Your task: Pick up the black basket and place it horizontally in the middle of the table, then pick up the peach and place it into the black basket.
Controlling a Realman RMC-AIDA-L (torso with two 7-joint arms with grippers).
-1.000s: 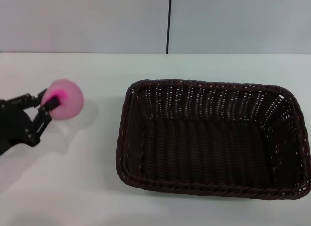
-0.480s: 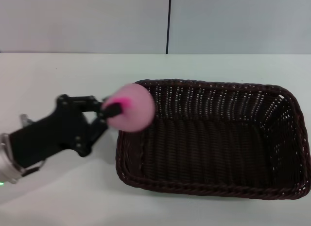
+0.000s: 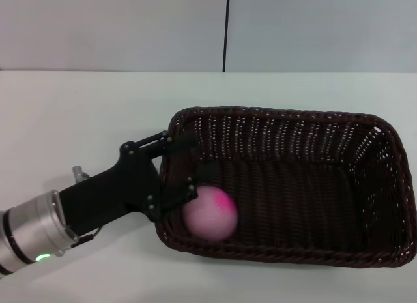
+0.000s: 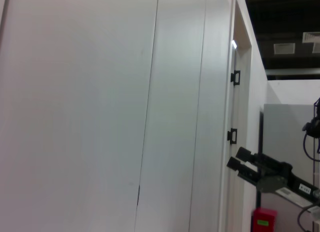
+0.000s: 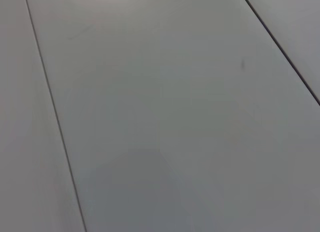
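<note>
The black basket (image 3: 391, 186) lies lengthwise on the white table (image 3: 85, 101), right of the middle. The peach (image 3: 210, 213), pale pink with a magenta blotch, is inside the basket at its near left corner, blurred by motion. My left gripper (image 3: 193, 166) reaches over the basket's left rim; its fingers are spread apart and hold nothing, with the lower fingertip (image 3: 191, 190) just above the peach. The right gripper shows only in the left wrist view. Neither wrist view shows the basket or the peach.
A grey wall with a dark vertical seam (image 3: 226, 29) runs behind the table's far edge. The left wrist view shows wall panels and a door frame (image 4: 235, 117). The right wrist view shows only grey panels.
My left gripper carried the peach to the right, from the bare table over the basket's left rim, then opened. The peach has dropped out of the fingers into the basket.
</note>
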